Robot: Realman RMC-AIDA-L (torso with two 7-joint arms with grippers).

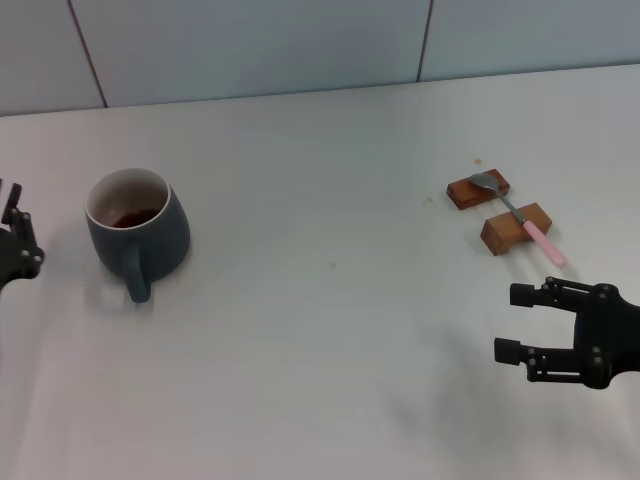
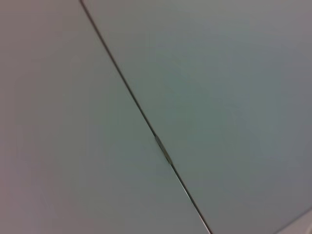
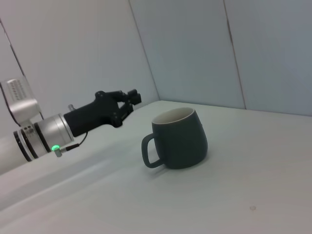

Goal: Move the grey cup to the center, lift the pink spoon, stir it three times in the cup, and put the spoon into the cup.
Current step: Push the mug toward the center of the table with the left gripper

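The grey cup [image 1: 137,232] stands upright on the left of the white table, handle toward me, with brown liquid inside. It also shows in the right wrist view [image 3: 179,139]. The pink spoon [image 1: 518,213] lies across two brown wooden blocks at the right, metal bowl on the far block, pink handle pointing toward me. My left gripper [image 1: 20,232] hovers partly closed and empty at the far left edge, just left of the cup; the right wrist view shows it [image 3: 130,101] beside the cup's rim, apart from it. My right gripper [image 1: 507,323] is open and empty, in front of the spoon.
The two wooden blocks [image 1: 478,190] [image 1: 516,229] sit side by side under the spoon. A tiled wall [image 1: 300,40] runs along the table's far edge. The left wrist view shows only wall panels with a seam [image 2: 163,148].
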